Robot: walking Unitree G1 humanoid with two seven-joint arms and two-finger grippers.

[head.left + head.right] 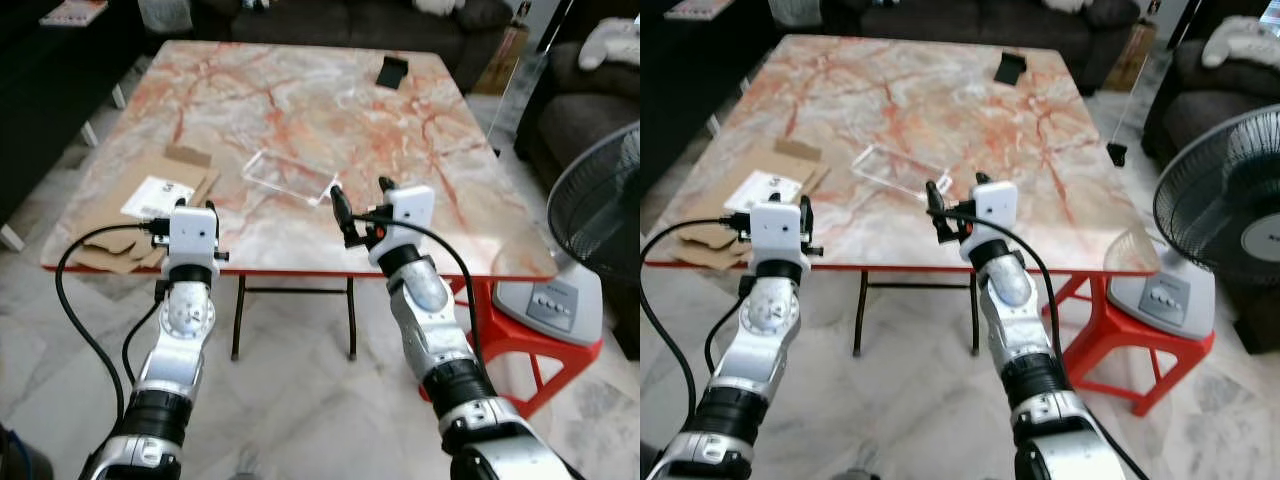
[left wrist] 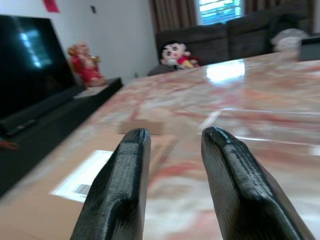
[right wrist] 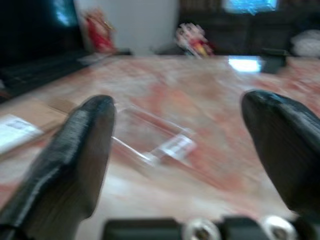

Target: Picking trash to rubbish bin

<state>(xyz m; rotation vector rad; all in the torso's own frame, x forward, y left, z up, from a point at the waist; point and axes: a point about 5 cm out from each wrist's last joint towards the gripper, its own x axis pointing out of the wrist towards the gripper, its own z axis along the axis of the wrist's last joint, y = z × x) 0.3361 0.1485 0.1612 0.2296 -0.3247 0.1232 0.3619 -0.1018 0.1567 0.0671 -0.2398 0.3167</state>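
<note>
marble table point(image 1: 300, 110), blurred clear plastic tray point(image 1: 288, 176) ahead of spread right pincer point(image 1: 362, 205), left pincer point(image 2: 172, 175) slightly parted

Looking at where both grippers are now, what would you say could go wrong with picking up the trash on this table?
The clear plastic tray lies flat and see-through on the marble table, so the open right gripper may slide over it or push it away. The flat cardboard overhangs the near edge by the left gripper; a nudge could tip it to the floor.
</note>
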